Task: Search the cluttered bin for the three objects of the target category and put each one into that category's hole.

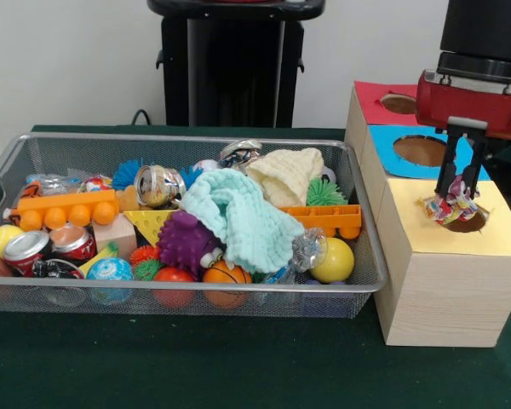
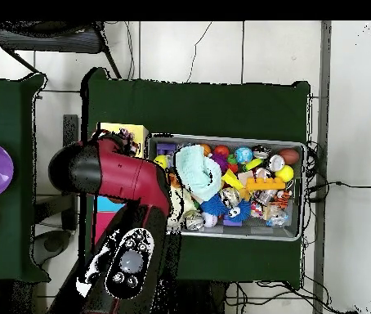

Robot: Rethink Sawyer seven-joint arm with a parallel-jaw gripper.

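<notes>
While over the yellow box (image 1: 460, 256), hand (image 1: 456, 207) pinches crumpled wrapper (image 1: 450, 210).

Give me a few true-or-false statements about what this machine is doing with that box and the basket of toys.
1. The tool is holding a crumpled, colourful object over the hole in the yellow-topped box. True.
2. The tool is reaching into the wire mesh basket. False: it is over the boxes beside the basket.
3. A mint-green cloth lies on top of the pile in the basket. True.
4. The box nearest the camera in the front view has a red top. False: its top is yellow; the red-topped box is farthest, behind the blue-topped box.
5. The basket is nearly empty. False: it is crowded with balls, cans and toys.
</notes>
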